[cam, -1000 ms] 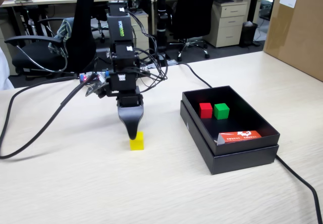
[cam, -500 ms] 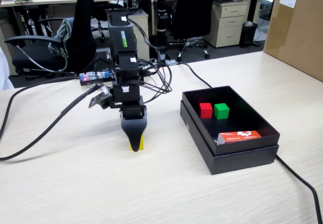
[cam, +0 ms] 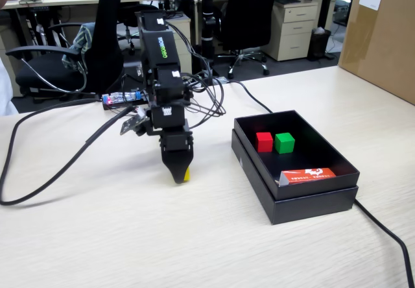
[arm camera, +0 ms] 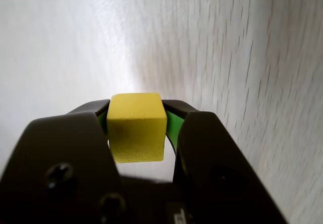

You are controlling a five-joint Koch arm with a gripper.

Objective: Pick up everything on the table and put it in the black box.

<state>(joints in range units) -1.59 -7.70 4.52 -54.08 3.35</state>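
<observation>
Wrist view: the yellow cube (arm camera: pixel 137 128) is seen clamped between the two jaws of the gripper (arm camera: pixel 137 114), one jaw pressed against each side face, with the pale wood-grain table (arm camera: pixel 242 57) blurred beyond it. In the fixed view the gripper (cam: pixel 179 174) is pointed downward left of the black box (cam: pixel 305 197), and only a small yellow edge of the cube (cam: pixel 187 174) is visible beside the dark jaw tip. Whether the cube is touching the table or raised just clear of it cannot be determined from this angle. Inside the black box a red cube (cam: pixel 264 141) and a green cube (cam: pixel 284 143) are seen side by side, and an orange packet (cam: pixel 308 175) is seen against the near wall.
</observation>
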